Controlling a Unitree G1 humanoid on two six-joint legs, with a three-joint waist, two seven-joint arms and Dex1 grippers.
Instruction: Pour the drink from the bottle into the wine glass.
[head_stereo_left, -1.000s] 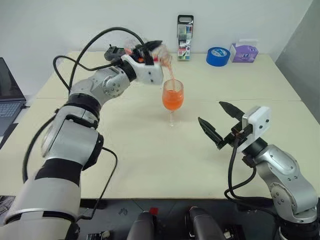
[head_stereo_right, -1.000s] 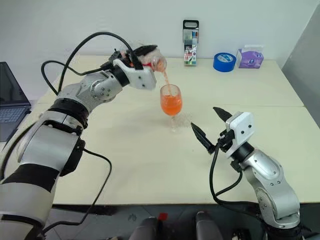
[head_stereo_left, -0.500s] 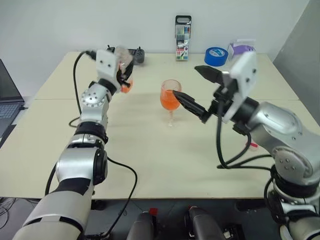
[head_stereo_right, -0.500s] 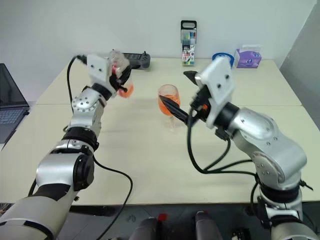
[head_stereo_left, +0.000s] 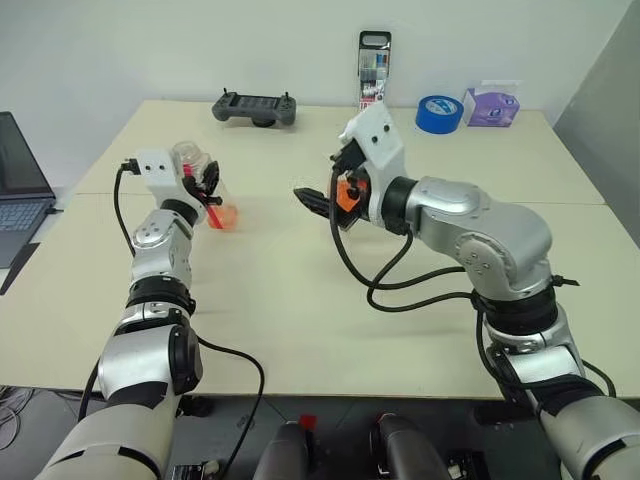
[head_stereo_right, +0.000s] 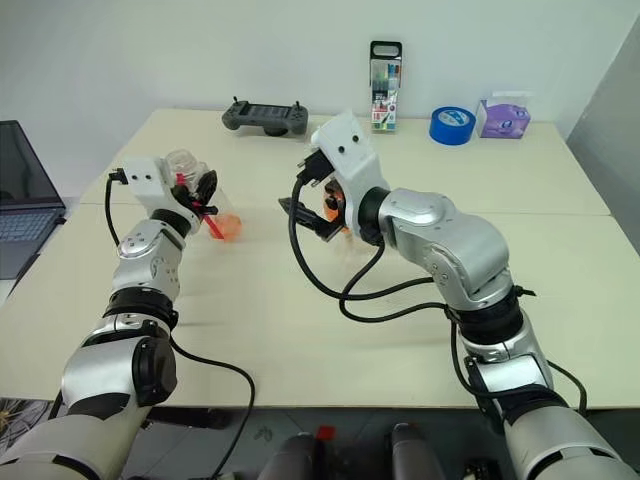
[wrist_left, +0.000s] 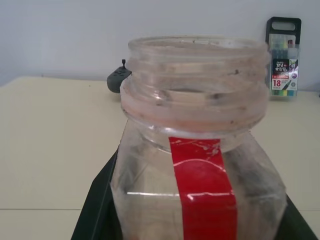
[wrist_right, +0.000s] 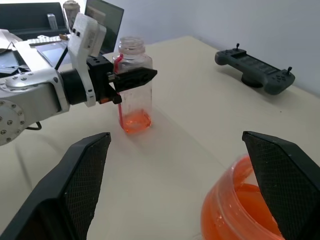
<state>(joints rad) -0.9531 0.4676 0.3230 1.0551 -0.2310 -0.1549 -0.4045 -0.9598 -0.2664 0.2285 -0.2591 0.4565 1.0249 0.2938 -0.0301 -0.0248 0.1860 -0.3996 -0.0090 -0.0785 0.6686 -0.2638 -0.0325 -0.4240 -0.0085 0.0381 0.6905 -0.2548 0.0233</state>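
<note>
My left gripper (head_stereo_left: 205, 187) is shut on the bottle (head_stereo_left: 197, 178), which stands upright at the table's left with its mouth open (wrist_left: 196, 55). A little orange drink (wrist_right: 135, 121) lies in the bottle's bottom, at or just above the tabletop. The wine glass (wrist_right: 227, 202) stands mid-table, holding orange drink (wrist_right: 250, 200). From the head views it is mostly hidden behind my right hand. My right gripper (wrist_right: 176, 136) is open and level, one black finger (wrist_right: 75, 185) on each side of the bowl, not touching it.
A grey game controller (head_stereo_left: 254, 105), a tall marker pack (head_stereo_left: 373, 68), a blue tape roll (head_stereo_left: 436, 112) and a purple tissue box (head_stereo_left: 488, 104) line the table's far edge. A laptop (head_stereo_left: 20, 190) sits beyond the left edge.
The left arm swung the bottle left and down from its pouring tilt over the glass to upright. The right gripper, still open, came up from the front right to around the glass.
</note>
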